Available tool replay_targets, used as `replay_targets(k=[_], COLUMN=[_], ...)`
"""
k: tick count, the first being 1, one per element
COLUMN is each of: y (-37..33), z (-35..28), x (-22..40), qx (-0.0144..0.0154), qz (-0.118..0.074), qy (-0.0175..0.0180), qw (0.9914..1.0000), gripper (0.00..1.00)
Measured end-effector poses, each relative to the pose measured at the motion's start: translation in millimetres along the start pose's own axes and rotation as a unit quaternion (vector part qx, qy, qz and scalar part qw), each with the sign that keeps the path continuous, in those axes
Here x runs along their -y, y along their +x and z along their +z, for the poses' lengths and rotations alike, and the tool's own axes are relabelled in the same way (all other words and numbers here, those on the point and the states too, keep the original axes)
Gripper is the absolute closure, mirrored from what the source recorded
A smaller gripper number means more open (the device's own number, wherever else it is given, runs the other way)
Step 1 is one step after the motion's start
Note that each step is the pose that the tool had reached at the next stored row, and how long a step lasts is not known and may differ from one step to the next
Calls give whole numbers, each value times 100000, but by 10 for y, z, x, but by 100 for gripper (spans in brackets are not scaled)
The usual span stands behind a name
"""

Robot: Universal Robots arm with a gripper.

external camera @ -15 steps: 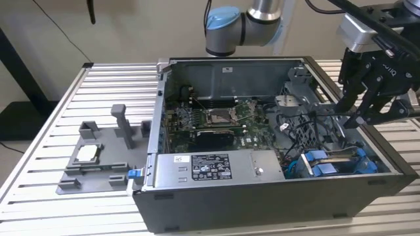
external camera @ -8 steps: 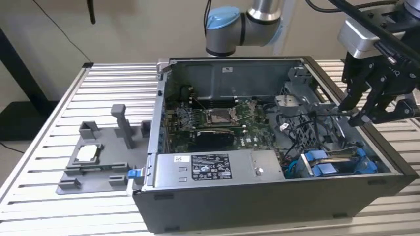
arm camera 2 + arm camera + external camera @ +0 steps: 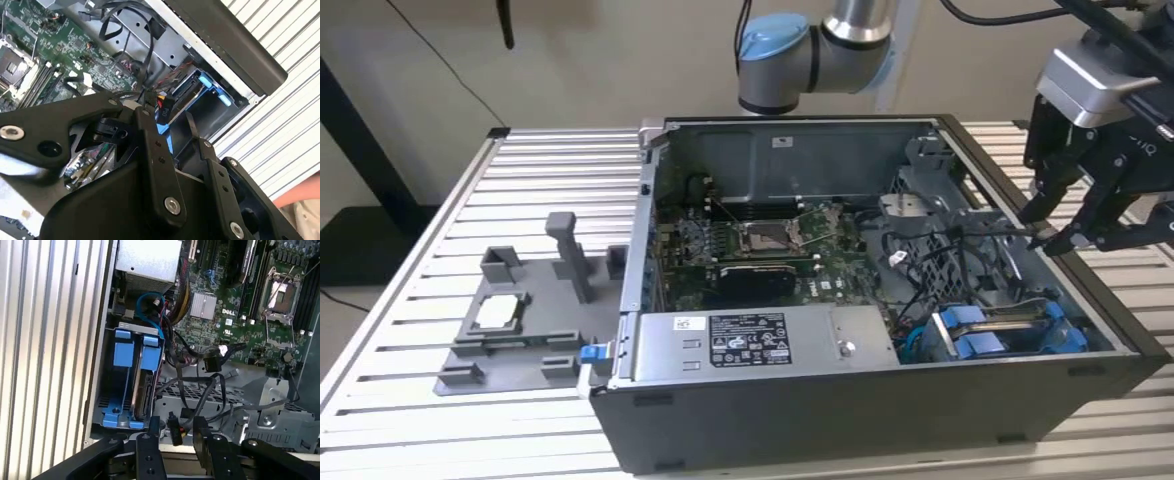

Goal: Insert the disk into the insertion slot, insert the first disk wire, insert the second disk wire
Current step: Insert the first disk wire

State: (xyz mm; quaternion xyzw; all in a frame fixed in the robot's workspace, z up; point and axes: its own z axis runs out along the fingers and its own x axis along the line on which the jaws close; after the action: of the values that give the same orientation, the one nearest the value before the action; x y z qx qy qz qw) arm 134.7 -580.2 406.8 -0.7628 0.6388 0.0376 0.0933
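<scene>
The open computer case (image 3: 881,420) lies on the slatted metal worktop (image 3: 547,160), and in the exterior view the gripper (image 3: 1067,235) hangs over the case edge at about 3 o'clock, at the end of the arm (image 3: 814,50). The disk (image 3: 1011,320) with its bright blue carrier is already seated in the insertion slot (image 3: 101,385), in the case corner at about 4 o'clock. In the first wrist view the disk (image 3: 143,387) stands on its edge between the grey walls of the cage, with the blue tabs at both ends. The jaws are released: in both wrist views the two black fingers (image 3: 150,427) stand apart. A small black connector (image 3: 174,429) with red and black wires is between them, and there is a gap on each side of it. In the second wrist view this connector (image 3: 165,106) is just beside the rear end of the disk (image 3: 187,91), near it but not plugged in. Loose black cables (image 3: 200,390) lie over the metal bracket near the slot. The grey power-supply box (image 3: 747,340) is at 6 o'clock in the case, the green motherboard (image 3: 761,235) in the middle. A grey fixture (image 3: 507,330) rests on the worktop at 9 o'clock.
</scene>
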Motion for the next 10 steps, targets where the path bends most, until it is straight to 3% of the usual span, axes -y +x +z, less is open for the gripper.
replay_targets(k=[2,4,6,10], y=[2,4,6,7], z=[0,1,1,2], x=[11,21,34,43], qx=[82,154,194,194], qz=[-918,-1656,-2110,-2117], qy=[-167,-298,-388,-511], qw=[99996,99986,99977,99976], gripper=[62,75,80,81])
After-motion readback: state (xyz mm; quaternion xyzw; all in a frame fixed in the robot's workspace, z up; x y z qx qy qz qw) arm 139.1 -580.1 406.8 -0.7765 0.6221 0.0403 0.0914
